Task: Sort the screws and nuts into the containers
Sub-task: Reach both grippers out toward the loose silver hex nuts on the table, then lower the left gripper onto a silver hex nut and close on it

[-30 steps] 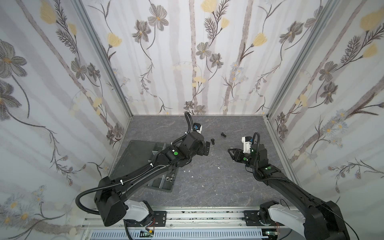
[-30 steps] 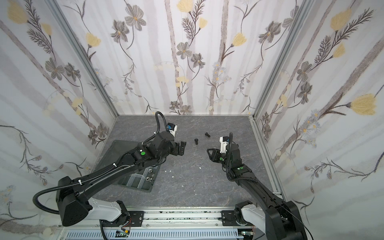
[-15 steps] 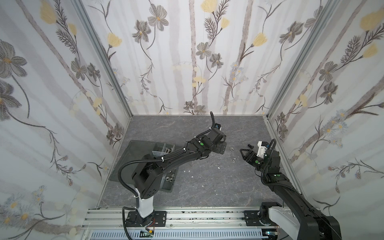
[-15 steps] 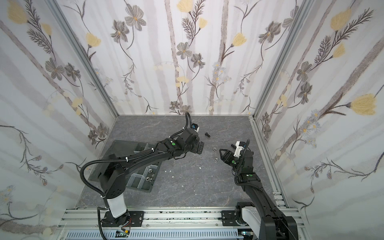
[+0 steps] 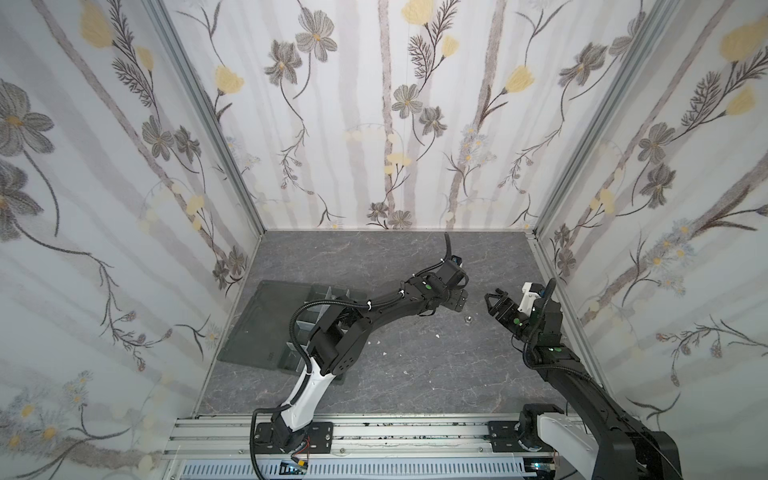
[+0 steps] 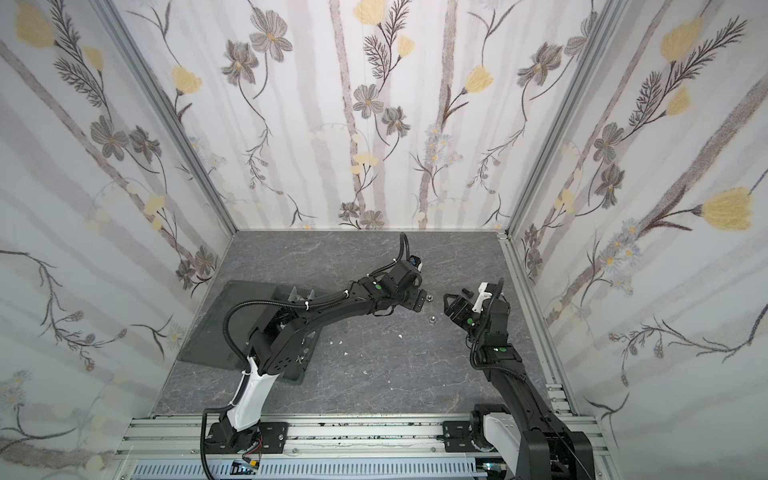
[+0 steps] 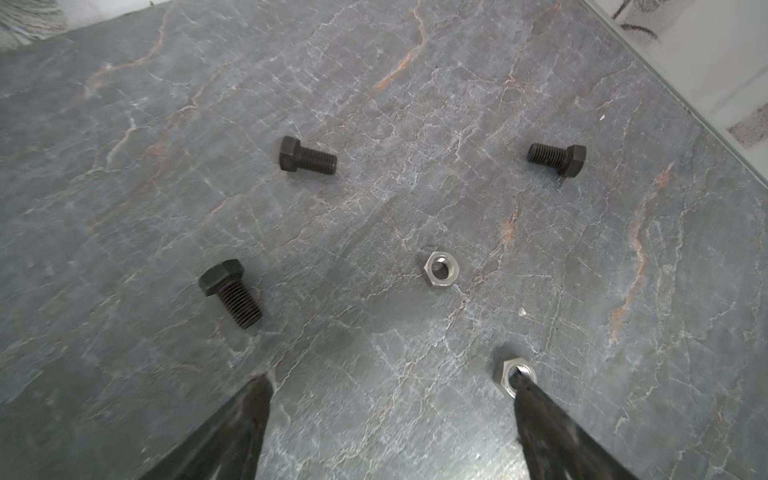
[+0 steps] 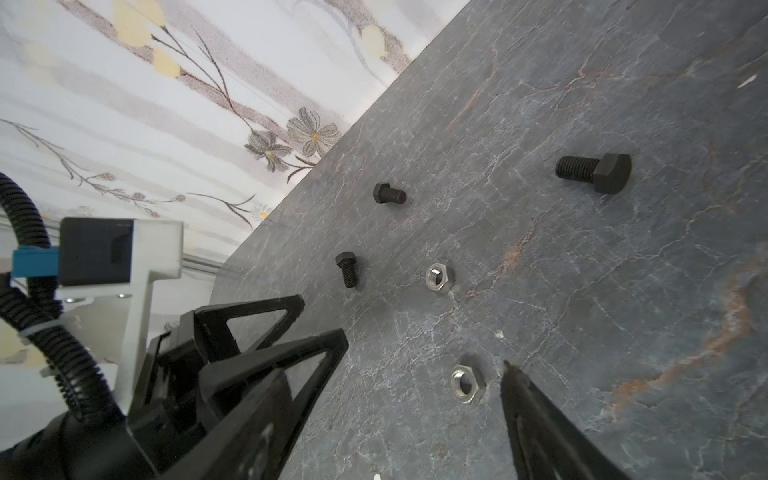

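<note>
The left gripper [image 7: 388, 384] was reached out over the right half of the grey marbled table [image 7: 415, 83], its jaws spread wide with nothing held. In the left wrist view three black screws [image 7: 308, 156] were seen lying on their sides on the bare table, well apart from one another, and two silver hex nuts [image 7: 441, 269] lay flat near them. The nearer nut [image 7: 503, 369] was partly overlapped by one fingertip [image 7: 524, 399] of that gripper; whether it was touched could not be told. The right gripper [image 5: 491, 305] was held just beside the same cluster, facing the left gripper, its jaws likewise parted and empty. The organiser tray [image 5: 328, 294] was placed at the left of the table, well apart from the loose hardware and largely hidden beneath the left arm [image 5: 374, 309], with its flat lid panel [image 5: 257, 324] laid open alongside. A small moulded marking [image 5: 270, 356] on that panel was too small to be read. Round green dots [image 5: 426, 286] were borne by both arms, and a blue connector [image 8: 35, 262] was seen on the left wrist's white camera mount [image 8: 153, 257]. Small white flecks [image 5: 437, 334] were scattered on the table.
</note>
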`<state>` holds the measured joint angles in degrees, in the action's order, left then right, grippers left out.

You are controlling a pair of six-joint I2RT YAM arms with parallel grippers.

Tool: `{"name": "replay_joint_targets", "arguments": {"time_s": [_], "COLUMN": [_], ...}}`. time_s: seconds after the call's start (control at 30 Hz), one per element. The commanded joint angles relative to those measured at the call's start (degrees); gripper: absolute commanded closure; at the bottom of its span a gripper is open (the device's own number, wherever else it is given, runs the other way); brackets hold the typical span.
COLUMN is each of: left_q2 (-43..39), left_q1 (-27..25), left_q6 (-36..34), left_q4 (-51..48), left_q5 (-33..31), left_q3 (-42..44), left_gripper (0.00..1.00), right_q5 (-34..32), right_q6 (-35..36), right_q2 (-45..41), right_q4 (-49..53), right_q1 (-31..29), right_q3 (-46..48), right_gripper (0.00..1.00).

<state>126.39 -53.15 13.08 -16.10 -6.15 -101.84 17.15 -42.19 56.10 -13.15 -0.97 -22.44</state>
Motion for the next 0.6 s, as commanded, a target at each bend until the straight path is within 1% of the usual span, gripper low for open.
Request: {"name": "replay_joint_targets", "arguments": {"time_s": [0.0, 0.17, 0.57], "left_q2": [2.9, 7.3, 14.2], "left_q1": [0.1, 0.0, 0.0], "left_q6": [-1.3, -2.3, -4.3], "left_q4": [1.5, 1.8, 1.8], "left_q5": [1.0, 1.6, 4.7], "left_q3": [-2.7, -5.6, -12.3], "left_gripper": [0.12, 0.16, 0.28], "right_q5": [-3.0, -4.6, -4.1], "right_q6": [-1.1, -1.5, -1.4], "right_q2": [0.5, 1.0, 2.2], "right_q4": [0.9, 1.5, 0.4], "right_q1": [0.5, 1.5, 1.9], "right_q3": [-0.8, -0.7, -0.4], "right_gripper": [0.19, 0.19, 0.18]}}
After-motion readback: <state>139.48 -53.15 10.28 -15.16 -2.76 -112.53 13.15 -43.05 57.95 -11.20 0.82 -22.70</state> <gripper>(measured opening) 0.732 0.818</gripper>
